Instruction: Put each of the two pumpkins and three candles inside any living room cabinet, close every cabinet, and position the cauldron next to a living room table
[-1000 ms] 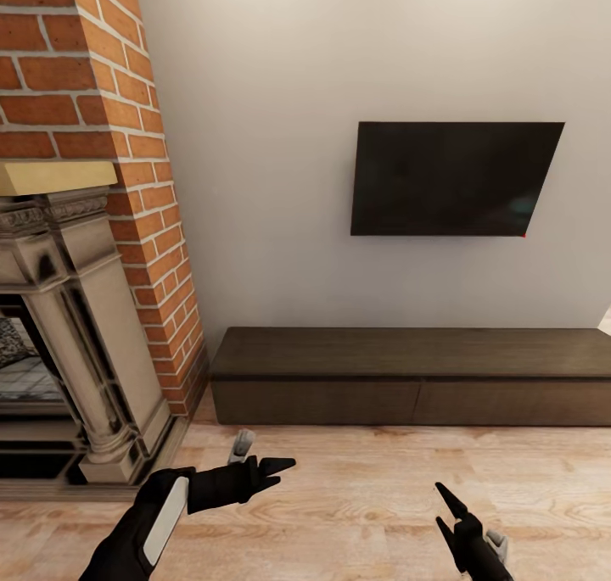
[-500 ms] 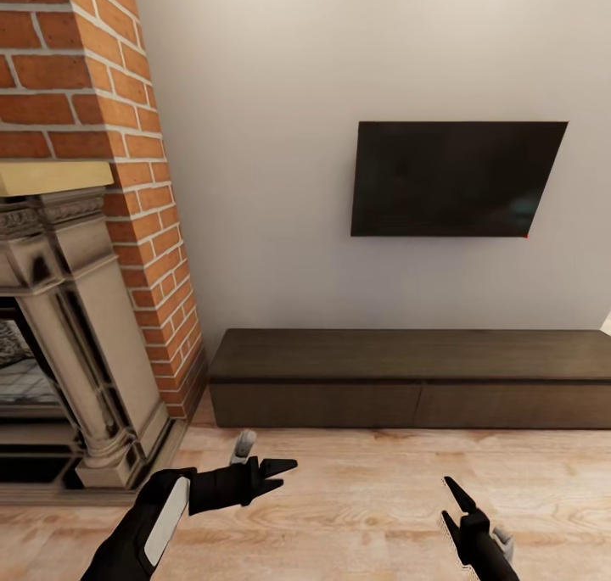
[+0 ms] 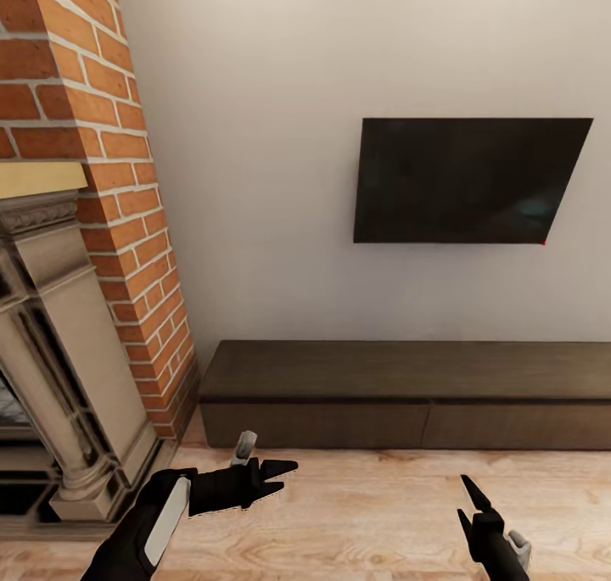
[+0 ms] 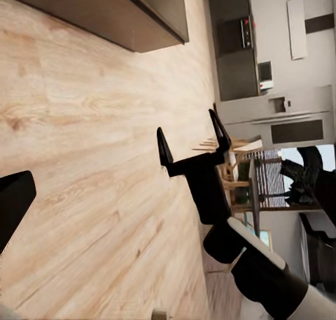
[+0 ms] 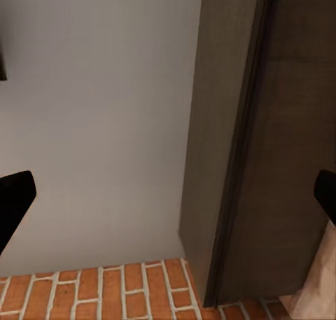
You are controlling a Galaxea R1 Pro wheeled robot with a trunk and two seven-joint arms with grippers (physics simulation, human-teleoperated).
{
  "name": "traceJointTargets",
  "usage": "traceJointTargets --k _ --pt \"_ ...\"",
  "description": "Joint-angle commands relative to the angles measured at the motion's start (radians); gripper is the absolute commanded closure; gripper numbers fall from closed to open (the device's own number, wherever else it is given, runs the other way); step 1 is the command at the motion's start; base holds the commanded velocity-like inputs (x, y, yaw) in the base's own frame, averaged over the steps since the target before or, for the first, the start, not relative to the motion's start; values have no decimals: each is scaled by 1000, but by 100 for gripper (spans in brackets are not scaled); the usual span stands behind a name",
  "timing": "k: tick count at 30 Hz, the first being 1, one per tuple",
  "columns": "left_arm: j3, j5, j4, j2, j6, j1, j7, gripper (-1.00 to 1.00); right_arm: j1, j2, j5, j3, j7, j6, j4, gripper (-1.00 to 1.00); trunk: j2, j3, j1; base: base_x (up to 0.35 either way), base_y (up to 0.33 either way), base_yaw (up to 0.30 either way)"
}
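I face the closed dark-brown cabinet [image 3: 407, 390] under a wall-mounted TV [image 3: 471, 181]; my left gripper [image 3: 276, 472] and right gripper [image 3: 469, 505] hover with fingers apart, holding nothing.

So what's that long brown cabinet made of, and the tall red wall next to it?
The cabinet looks like dark brown wood with a matte finish: faint grain streaks show on its top. The chimney wall looks like red brick, rough and dull, with pale mortar lines between the blocks. Both are simulator renders, so that's only how they look.

No readable text, labels, brands, numbers or signs on any surface
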Motion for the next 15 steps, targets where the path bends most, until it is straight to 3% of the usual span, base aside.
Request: traceJointTargets --k 1,7,15 --pt "2 -3 0 -1 4 -1 -4 -100 -1 0 -13 -1 2 8 0 -100 0 -1 1 322 0 0" --pt "-23 1 0 -3 11 -1 -6 -100 -1 0 -17 -1 -12 -12 0 -100 0 -1 1 323 0 0" --pt "-44 44 0 -3 26 -1 -6 -100 -1 0 -19 -1 -22 -24 0 -100 0 -1 1 323 0 0"
